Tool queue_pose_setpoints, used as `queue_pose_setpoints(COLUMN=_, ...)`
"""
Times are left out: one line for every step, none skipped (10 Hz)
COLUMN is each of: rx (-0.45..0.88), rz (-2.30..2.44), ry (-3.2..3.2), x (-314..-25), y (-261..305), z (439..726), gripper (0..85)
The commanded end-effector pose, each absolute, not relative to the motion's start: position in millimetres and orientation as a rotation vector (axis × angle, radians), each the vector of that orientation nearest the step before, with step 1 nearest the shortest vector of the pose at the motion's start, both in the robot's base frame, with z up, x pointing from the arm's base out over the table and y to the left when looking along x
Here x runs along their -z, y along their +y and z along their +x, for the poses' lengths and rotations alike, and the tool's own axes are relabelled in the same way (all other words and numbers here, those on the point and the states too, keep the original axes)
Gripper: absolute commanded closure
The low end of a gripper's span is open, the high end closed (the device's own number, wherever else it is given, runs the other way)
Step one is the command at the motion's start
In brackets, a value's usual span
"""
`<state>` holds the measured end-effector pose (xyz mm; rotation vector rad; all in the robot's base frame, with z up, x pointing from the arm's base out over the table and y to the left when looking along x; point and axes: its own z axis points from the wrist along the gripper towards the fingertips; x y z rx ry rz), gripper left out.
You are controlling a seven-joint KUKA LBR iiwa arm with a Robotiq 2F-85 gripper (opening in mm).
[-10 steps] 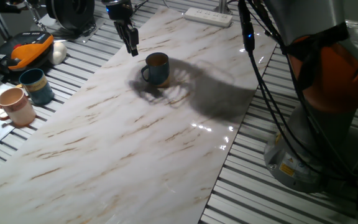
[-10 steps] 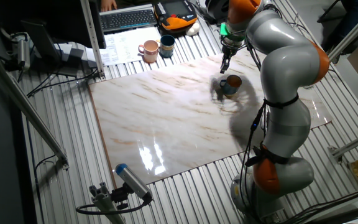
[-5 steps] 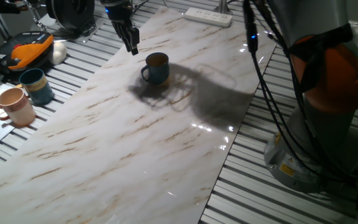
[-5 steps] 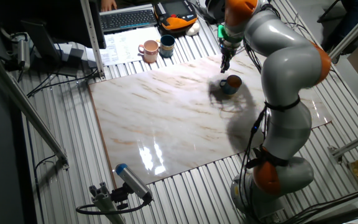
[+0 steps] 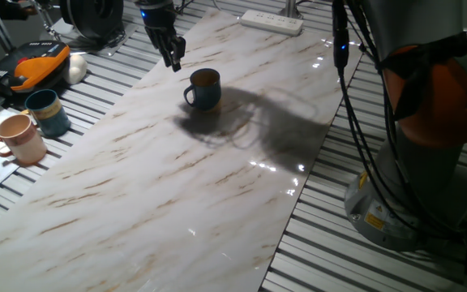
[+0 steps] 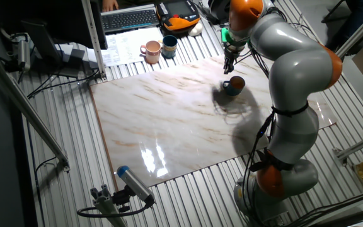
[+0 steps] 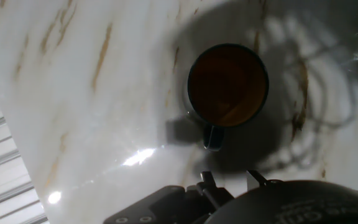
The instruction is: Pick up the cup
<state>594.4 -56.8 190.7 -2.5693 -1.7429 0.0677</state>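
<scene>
The cup (image 5: pixel 203 88) is a dark navy mug with an orange-tan inside, standing upright on the marble board (image 5: pixel 177 186). It also shows in the other fixed view (image 6: pixel 234 85). The hand view looks straight down into the cup (image 7: pixel 227 84), whose loop handle (image 7: pixel 213 137) points toward the gripper. My gripper (image 5: pixel 173 63) hangs above the board, a little to the left of and behind the cup, not touching it. Its fingers stand slightly apart with nothing between them, and the gripper (image 7: pixel 230 179) shows as fingers and part of its body at the bottom edge of the hand view. From the other side, the gripper (image 6: pixel 227 68) sits just above the cup.
A teal mug (image 5: pixel 47 112) and a pinkish-tan mug (image 5: pixel 20 138) stand on the slatted table left of the board. An orange-and-black device (image 5: pixel 35 66) lies behind them. A white power strip (image 5: pixel 272 22) rests at the board's far end. The robot base (image 5: pixel 412 186) and cables stand at right.
The arm's upper links and cables have swung a little to the right. The gripper has barely shifted, and the cup has not moved.
</scene>
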Motion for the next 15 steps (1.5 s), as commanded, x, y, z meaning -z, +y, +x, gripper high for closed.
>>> queue_pose_setpoints(rx=-0.057, rz=-2.578, ry=-1.737, x=-191, y=-57, z=594, gripper=51.0)
queue_pose_setpoints(rx=-0.055, rz=-2.587, ry=-1.729, x=-189, y=-58, z=594, gripper=51.0)
queue_pose_setpoints(rx=-0.059, rz=-2.587, ry=-1.732, x=-186, y=-58, z=593, gripper=51.0)
queue_pose_setpoints(rx=-0.053, rz=-2.585, ry=-1.737, x=-181, y=-60, z=593, gripper=51.0)
queue_pose_setpoints(rx=-0.053, rz=-2.583, ry=-1.741, x=-177, y=-61, z=592, gripper=51.0)
queue_pose_setpoints(rx=-0.055, rz=-2.579, ry=-1.744, x=-174, y=-63, z=591, gripper=51.0)
queue_pose_setpoints(rx=-0.058, rz=-2.577, ry=-1.746, x=-171, y=-63, z=590, gripper=51.0)
queue_pose_setpoints(rx=-0.061, rz=-2.577, ry=-1.745, x=-167, y=-64, z=590, gripper=51.0)
queue_pose_setpoints(rx=-0.058, rz=-2.576, ry=-1.745, x=-163, y=-65, z=589, gripper=51.0)
queue_pose_setpoints(rx=-0.055, rz=-2.579, ry=-1.738, x=-159, y=-65, z=588, gripper=51.0)
queue_pose_setpoints(rx=-0.055, rz=-2.578, ry=-1.735, x=-156, y=-66, z=587, gripper=51.0)
queue_pose_setpoints(rx=-0.051, rz=-2.579, ry=-1.732, x=-154, y=-68, z=586, gripper=51.0)
queue_pose_setpoints(rx=-0.045, rz=-2.581, ry=-1.731, x=-152, y=-69, z=585, gripper=51.0)
queue_pose_setpoints(rx=-0.049, rz=-2.580, ry=-1.728, x=-148, y=-70, z=583, gripper=51.0)
queue_pose_setpoints(rx=-0.040, rz=-2.579, ry=-1.730, x=-145, y=-71, z=582, gripper=51.0)
